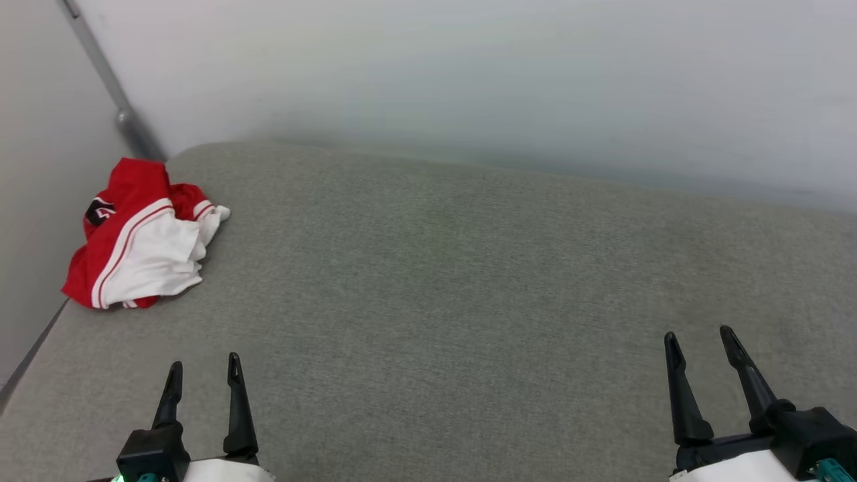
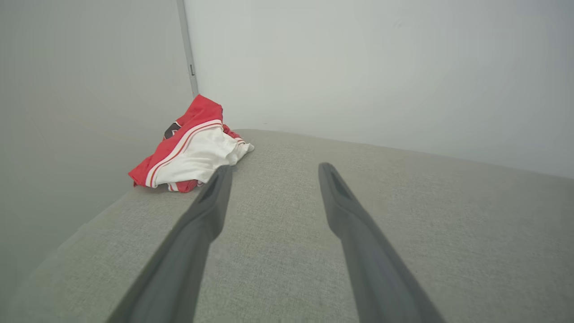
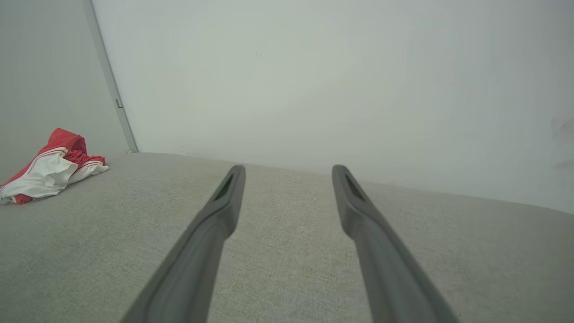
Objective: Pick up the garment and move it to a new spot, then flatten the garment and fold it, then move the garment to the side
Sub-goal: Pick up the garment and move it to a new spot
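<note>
Garment (image 1: 144,237) well beyond fingers (image 1: 237,402) of left gripper (image 1: 204,361), seemingly against wall (image 1: 40,134).

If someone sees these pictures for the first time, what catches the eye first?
The crumpled red and white garment stands out: it lies at the far left of the grey fabric surface, near the wall corner. Next come the left gripper and the right gripper at the near edge, jaws open and empty, well apart from it.
</note>
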